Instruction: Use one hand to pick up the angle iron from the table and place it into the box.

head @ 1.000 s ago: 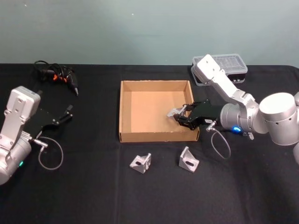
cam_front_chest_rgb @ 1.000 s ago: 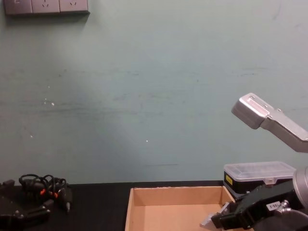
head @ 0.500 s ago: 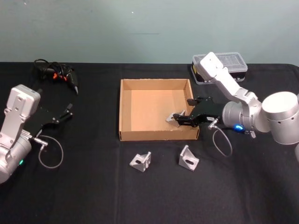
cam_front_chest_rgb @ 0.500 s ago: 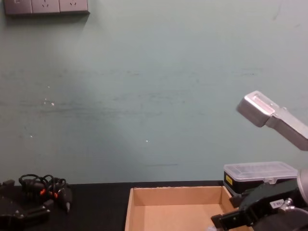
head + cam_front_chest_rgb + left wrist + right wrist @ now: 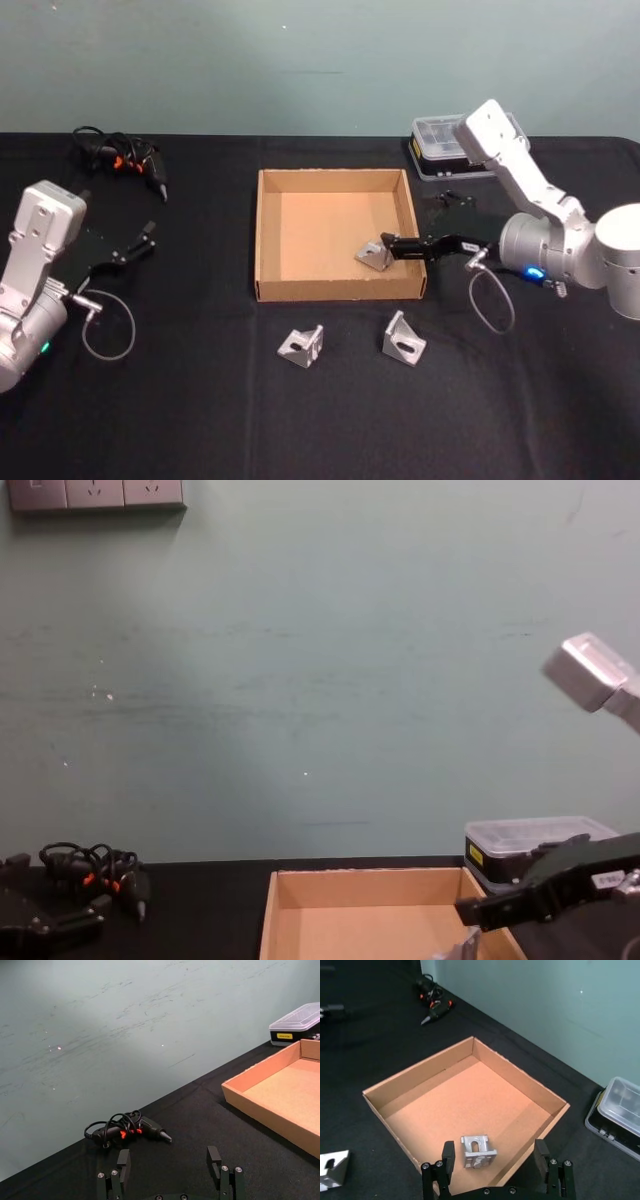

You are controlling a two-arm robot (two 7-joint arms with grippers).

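At the left edge of the head view the left gripper [image 5: 143,243] hangs low over the black table [image 5: 200,420]. Its fingers are spread apart and hold nothing. Above it, in the upper left of the frame, a black corded tool with orange marks [image 5: 128,162] lies on the tabletop.

The tan cardboard box [image 5: 335,291] sits in the middle of the frame, open on top. An angle iron [image 5: 373,255] lies on the box floor in its lower right corner, close to the right wall.

Below the box, on the table, a second angle iron [image 5: 301,347] lies under the left part of the front wall. A third angle iron [image 5: 403,340] lies under the box's lower right corner, apart from the second.

The right gripper [image 5: 404,247] reaches in from the right across the box's right wall, just beside the angle iron on the box floor. In the right wrist view its fingers stand wide apart and grasp nothing.

In the upper right a black plastic case with a clear lid [image 5: 440,148] sits partly behind the right arm.
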